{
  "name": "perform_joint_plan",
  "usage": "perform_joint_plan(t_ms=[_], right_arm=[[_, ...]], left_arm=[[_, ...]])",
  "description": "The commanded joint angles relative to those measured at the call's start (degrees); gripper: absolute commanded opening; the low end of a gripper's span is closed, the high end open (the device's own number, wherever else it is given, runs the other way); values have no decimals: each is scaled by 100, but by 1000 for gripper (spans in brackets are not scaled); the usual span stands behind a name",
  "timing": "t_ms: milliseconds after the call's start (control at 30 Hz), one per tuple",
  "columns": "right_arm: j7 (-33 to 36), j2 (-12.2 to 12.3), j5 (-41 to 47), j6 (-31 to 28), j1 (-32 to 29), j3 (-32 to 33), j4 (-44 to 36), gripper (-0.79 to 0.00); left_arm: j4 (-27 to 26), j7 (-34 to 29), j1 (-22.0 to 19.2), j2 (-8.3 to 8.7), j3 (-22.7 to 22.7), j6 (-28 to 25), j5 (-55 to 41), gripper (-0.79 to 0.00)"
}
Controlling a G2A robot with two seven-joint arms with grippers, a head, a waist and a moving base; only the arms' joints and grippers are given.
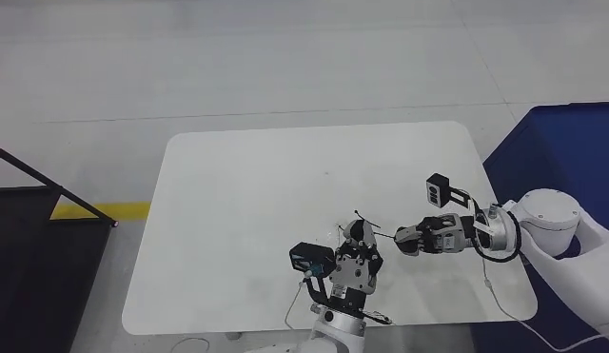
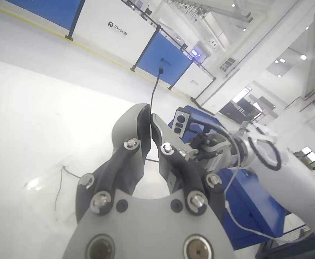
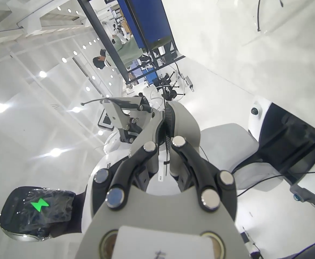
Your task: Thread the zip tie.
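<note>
**A:** How is the left gripper set?

**B:** Its pads are pressed together with no gap to speak of. They pinch the zip tie, a thin black strap. From the pinch the strap rises free in a soft curve, and the small square head sits at its far end, up in the air.

**A:** And the right gripper?

**B:** Closed as well. A thin black strap runs straight through the seam between its ribbed pads, and a short length hangs out behind them, towards the wrist.

**A:** Is that the same tie?

**B:** It looks so. From above, a fine black line joins the two grippers, which stand about at right angles and very near. I cannot tell whether the tail has gone through the head.

**A:** Where is all this over the table?

**B:** By the near edge, a little right of the middle. The tie is held up off the surface, the left arm coming from the near edge and the right arm from the right side.

**A:** Anything else lying about?

**B:** A few loose black ties lie on a clear plastic sheet on the table, apart from both grippers.
</note>
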Motion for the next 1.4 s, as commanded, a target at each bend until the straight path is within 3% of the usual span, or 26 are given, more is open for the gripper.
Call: perform_joint_plan(t_ms=[0, 400, 833, 1367], right_arm=[[17, 8, -11, -49, -67, 70, -33, -785], [-37, 42, 8, -278, -532, 521, -181, -785], [172, 59, -4, -234, -832, 917, -351, -785], [165, -6, -48, -176, -946, 965, -343, -785]], left_arm=[[48, -116, 83, -86, -73, 23, 57, -785], [47, -609, 452, -104, -388, 39, 519, -785], [56, -1071, 574, -119, -488, 21, 942, -785], [41, -1140, 704, -129, -616, -227, 1128, -785]])
